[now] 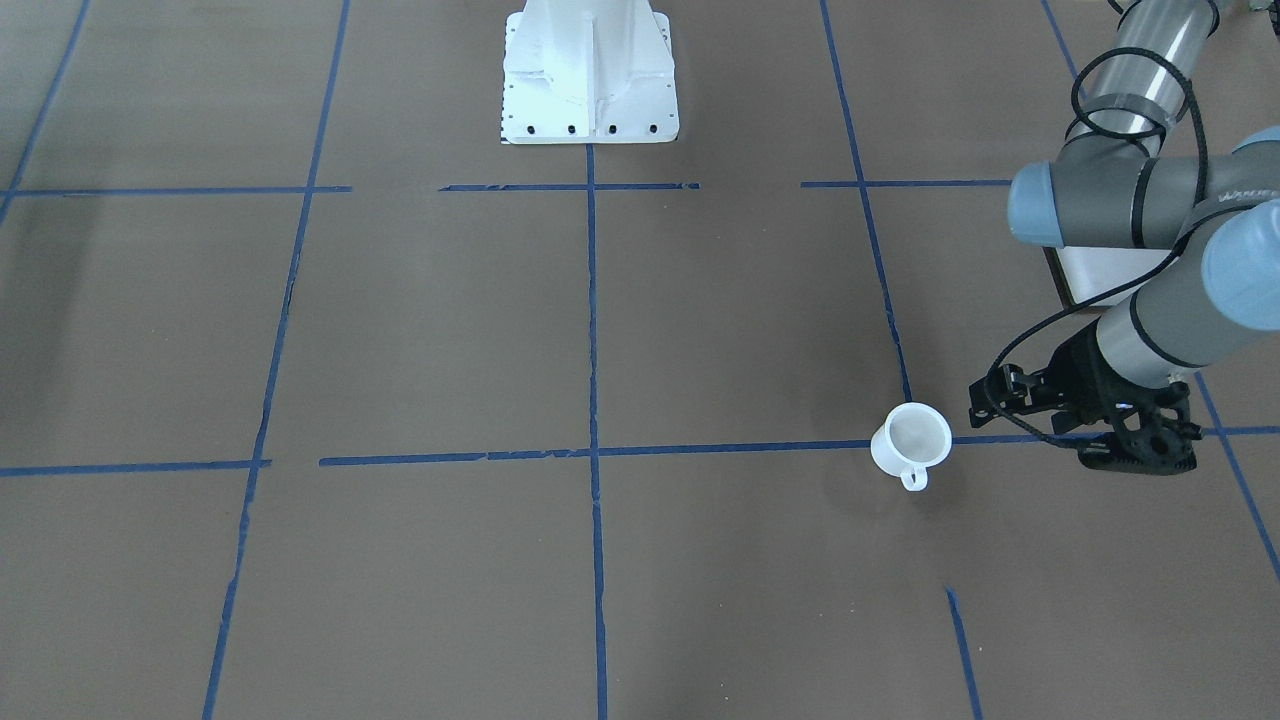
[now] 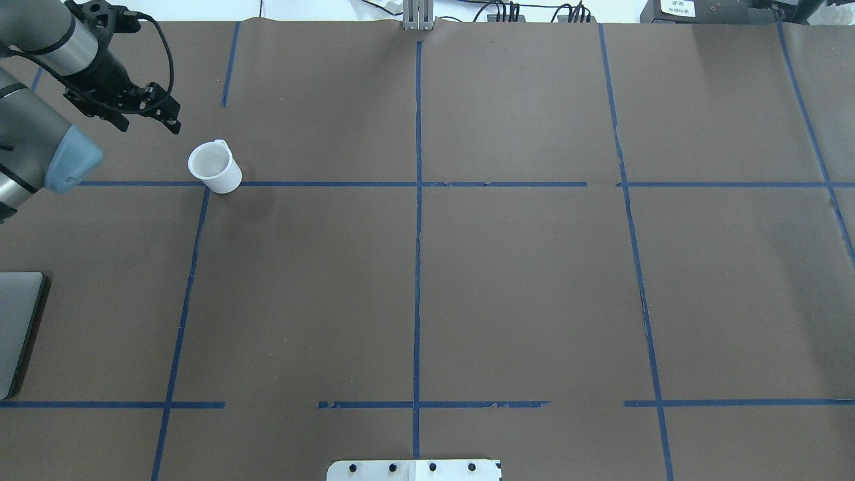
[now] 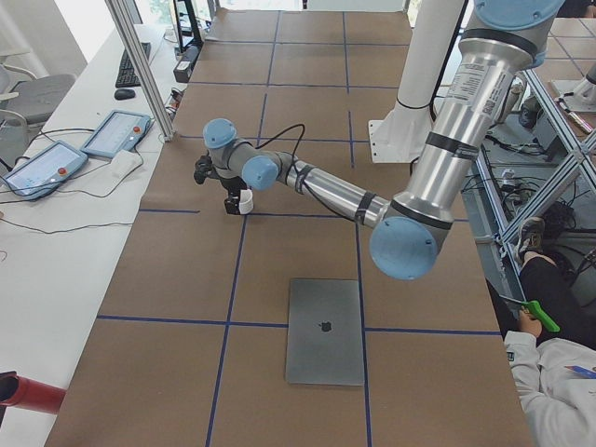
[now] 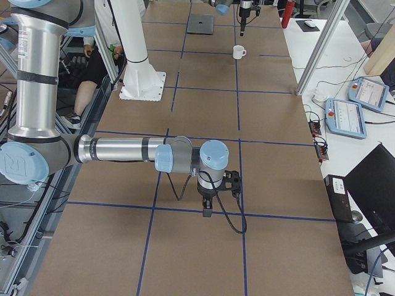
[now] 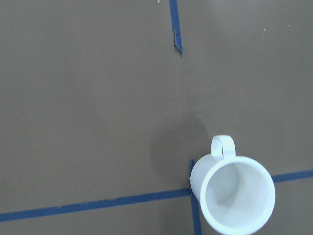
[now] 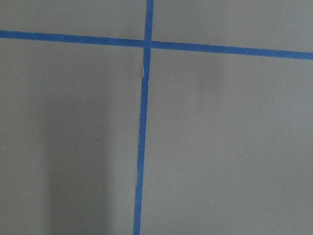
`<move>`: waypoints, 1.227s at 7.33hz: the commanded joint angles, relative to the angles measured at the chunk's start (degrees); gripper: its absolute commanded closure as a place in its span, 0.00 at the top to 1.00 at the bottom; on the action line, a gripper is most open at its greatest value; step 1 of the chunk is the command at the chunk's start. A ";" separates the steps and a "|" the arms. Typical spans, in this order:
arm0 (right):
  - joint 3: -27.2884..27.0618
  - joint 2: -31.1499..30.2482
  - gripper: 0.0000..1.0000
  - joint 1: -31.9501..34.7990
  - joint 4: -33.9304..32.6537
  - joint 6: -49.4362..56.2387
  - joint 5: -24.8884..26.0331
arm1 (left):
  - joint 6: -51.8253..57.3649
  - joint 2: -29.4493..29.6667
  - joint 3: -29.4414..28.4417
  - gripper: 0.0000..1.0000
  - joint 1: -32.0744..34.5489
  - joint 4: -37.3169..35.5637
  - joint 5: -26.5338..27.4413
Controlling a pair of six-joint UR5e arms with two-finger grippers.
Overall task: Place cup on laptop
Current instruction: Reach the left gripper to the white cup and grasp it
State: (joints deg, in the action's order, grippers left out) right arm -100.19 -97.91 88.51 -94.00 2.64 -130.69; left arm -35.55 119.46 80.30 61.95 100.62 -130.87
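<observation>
The small white cup (image 1: 910, 445) stands upright on the brown table, handle pointing away from the robot. It also shows in the overhead view (image 2: 214, 167) and low right in the left wrist view (image 5: 232, 196). My left gripper (image 2: 150, 120) hangs above the table beside the cup, on its outer, far side, apart from it. Its fingers look open and hold nothing. The closed silver-grey laptop (image 3: 325, 331) lies flat near the table's left end, at the left edge of the overhead view (image 2: 17, 327). My right gripper (image 4: 207, 206) points down far from both; it is empty, but I cannot tell whether it is open.
The white robot base (image 1: 590, 80) stands at the table's near middle edge. Blue tape lines cross the brown table. Teach pendants (image 3: 112, 135) and an aluminium post (image 3: 140, 65) stand on the operators' side. A seated person (image 3: 559, 372) is beside the table's left end.
</observation>
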 commanded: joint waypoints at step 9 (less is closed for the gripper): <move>0.00 0.00 1.00 0.00 0.05 0.00 0.00 | -13.58 7.63 -16.14 0.00 -7.63 13.64 3.60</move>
State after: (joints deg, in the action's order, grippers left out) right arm -100.20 -97.91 88.51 -93.96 2.64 -130.69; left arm -49.13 126.73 64.06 54.36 114.34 -127.39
